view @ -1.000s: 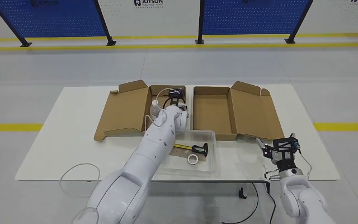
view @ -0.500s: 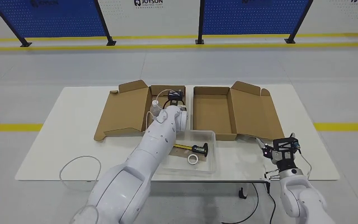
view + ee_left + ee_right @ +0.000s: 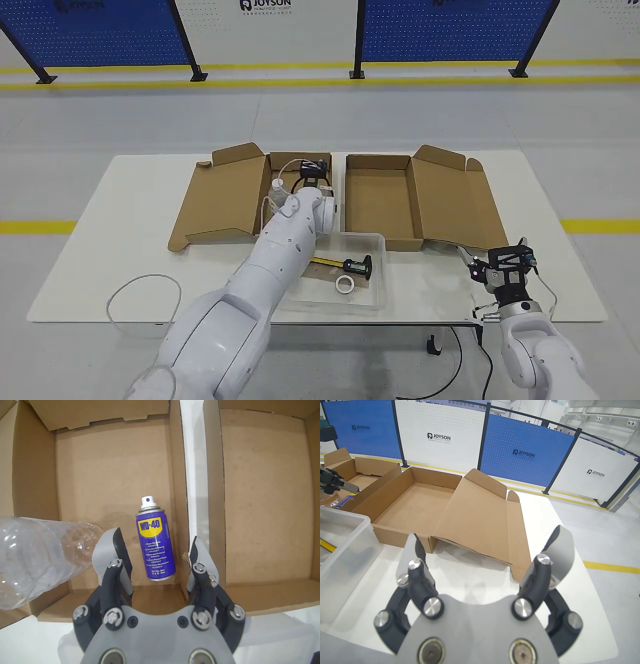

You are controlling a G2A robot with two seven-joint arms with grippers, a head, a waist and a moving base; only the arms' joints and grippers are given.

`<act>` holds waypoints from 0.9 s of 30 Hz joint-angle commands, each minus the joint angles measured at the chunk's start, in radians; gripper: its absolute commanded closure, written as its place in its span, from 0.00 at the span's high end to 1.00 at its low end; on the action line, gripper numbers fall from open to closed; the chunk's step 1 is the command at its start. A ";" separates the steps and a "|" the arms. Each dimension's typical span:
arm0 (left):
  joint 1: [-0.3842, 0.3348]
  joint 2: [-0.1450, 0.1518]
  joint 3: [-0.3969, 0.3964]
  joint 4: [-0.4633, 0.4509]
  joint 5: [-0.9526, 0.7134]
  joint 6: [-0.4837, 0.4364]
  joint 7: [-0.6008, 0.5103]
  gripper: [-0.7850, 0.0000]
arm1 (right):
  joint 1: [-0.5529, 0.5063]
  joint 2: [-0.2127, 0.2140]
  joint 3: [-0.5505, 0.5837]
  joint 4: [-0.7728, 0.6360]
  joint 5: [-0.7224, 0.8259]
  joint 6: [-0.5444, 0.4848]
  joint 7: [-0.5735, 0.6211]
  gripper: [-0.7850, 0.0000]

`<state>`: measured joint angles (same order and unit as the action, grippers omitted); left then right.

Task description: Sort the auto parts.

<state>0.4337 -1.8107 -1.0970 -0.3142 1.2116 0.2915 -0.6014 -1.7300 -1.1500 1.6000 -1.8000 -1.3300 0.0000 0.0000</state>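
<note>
In the upper middle of the top view, the left gripper (image 3: pixel 313 173) hangs wide open over the spray can (image 3: pixel 156 560) lying in the left cardboard box (image 3: pixel 100 475), so it should probably lift straight, touching neither can nor clear bottle (image 3: pixel 37 560).
</note>
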 commanded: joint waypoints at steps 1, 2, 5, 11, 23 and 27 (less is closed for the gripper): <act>-0.005 0.000 -0.002 -0.009 -0.006 0.005 0.009 0.82 | 0.000 0.000 0.000 0.000 0.000 0.000 0.000 1.00; -0.007 -0.001 -0.004 -0.015 -0.011 0.007 0.013 0.89 | 0.000 0.000 0.000 0.000 0.000 0.000 0.000 1.00; -0.012 0.000 -0.012 -0.044 -0.025 0.010 0.024 0.97 | 0.000 0.000 0.000 0.000 0.000 0.000 0.000 1.00; 0.005 0.008 -0.022 -0.169 -0.032 0.008 0.021 1.00 | 0.000 0.000 0.000 0.000 0.000 0.000 0.000 1.00; 0.274 0.074 -0.066 -0.771 0.137 0.020 -0.216 1.00 | 0.000 0.000 0.000 0.000 0.000 0.000 0.000 1.00; 0.385 0.097 -0.076 -0.988 0.214 -0.048 -0.341 1.00 | 0.000 0.000 0.000 0.000 0.000 0.000 0.000 1.00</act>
<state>0.7834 -1.7194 -1.1705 -1.2247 1.4078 0.2650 -0.9013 -1.7300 -1.1500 1.6000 -1.8000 -1.3300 0.0000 0.0000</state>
